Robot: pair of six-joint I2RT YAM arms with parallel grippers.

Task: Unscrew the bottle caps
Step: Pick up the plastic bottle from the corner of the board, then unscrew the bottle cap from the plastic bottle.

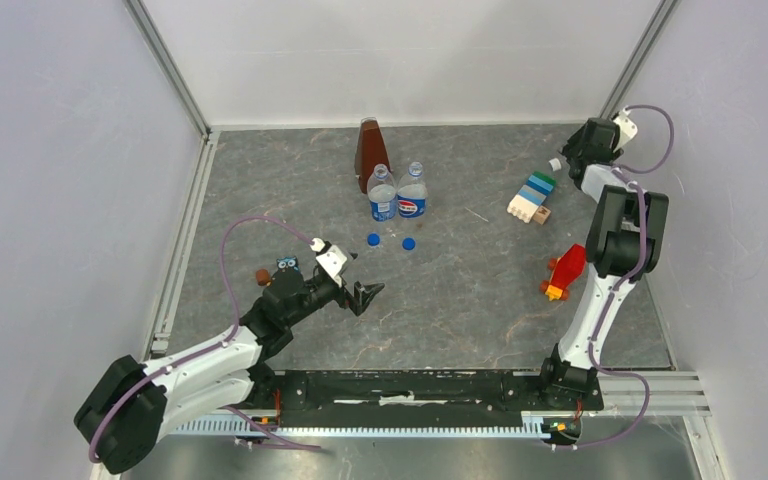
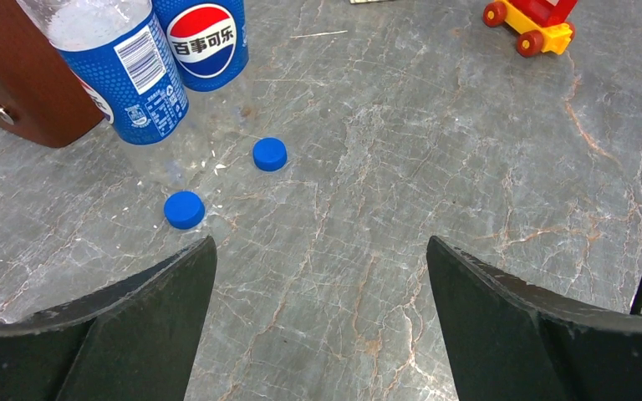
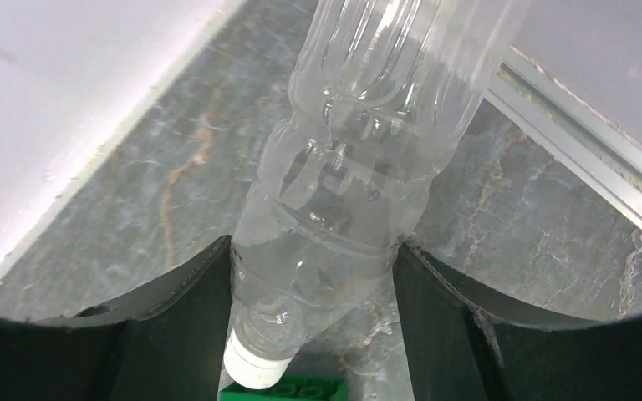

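Two blue-labelled bottles point(image 1: 383, 197) point(image 1: 413, 192) stand upright mid-table with open necks; in the left wrist view they are at the top left point(image 2: 129, 71) point(image 2: 205, 38). Two blue bottle caps point(image 1: 373, 239) point(image 1: 408, 243) lie loose on the table in front of them point(image 2: 185, 210) point(image 2: 270, 154). My left gripper point(image 1: 368, 295) point(image 2: 322, 251) hovers open just short of the caps, holding nothing. At the far right corner my right gripper point(image 1: 578, 148) point(image 3: 313, 259) is shut on the shoulder of a clear unlabelled bottle point(image 3: 359, 150) that lies on its side, its white cap point(image 3: 255, 363) point(image 1: 555, 163) still screwed on.
A brown pyramid-shaped object point(image 1: 369, 150) stands behind the labelled bottles. Stacked toy blocks point(image 1: 530, 197), with a green brick point(image 3: 288, 390) close to the white cap, lie near the right gripper. A red toy point(image 1: 564, 270) sits further forward on the right, and small toys point(image 1: 287, 265) beside the left arm. Walls enclose the table.
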